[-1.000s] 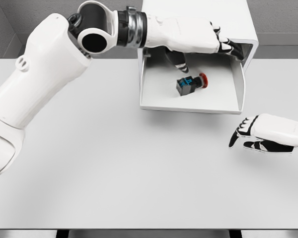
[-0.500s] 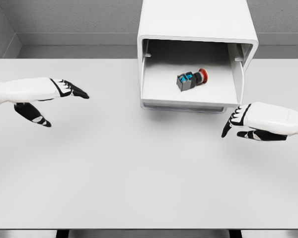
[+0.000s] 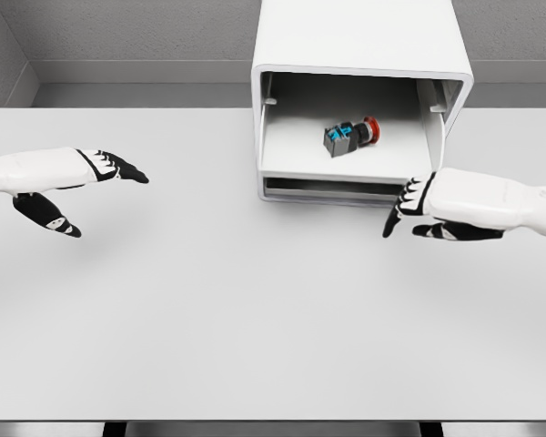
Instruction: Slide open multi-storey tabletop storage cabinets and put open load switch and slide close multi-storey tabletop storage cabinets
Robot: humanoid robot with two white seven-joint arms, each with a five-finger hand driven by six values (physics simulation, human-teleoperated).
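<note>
Table: a broad, smooth, matte pale-grey slab [image 3: 255,319] filled the lower and middle frame, square-edged along its near side.
Right hand: at right of centre, the glossy white hand with black finger segments [image 3: 437,208] lay flat, fingers relaxed and pointing left, holding nothing, just in front of the drawer's right end.
Left hand: at the left edge, the matching white and black hand [image 3: 68,182] hovered over the table, fingers stretched out to the right, thumb dropped below, empty.
Drawer: a shallow white tray [image 3: 346,173] with thin straight walls stood partly pulled out of the cabinet, upper centre.
Load switch: a small blocky dark body with blue parts and a round red cap [image 3: 350,136] lay on its side inside the drawer.
Cabinet: a smooth white box with rounded corners [image 3: 359,36], top centre, against a speckled grey wall [image 3: 118,32].
</note>
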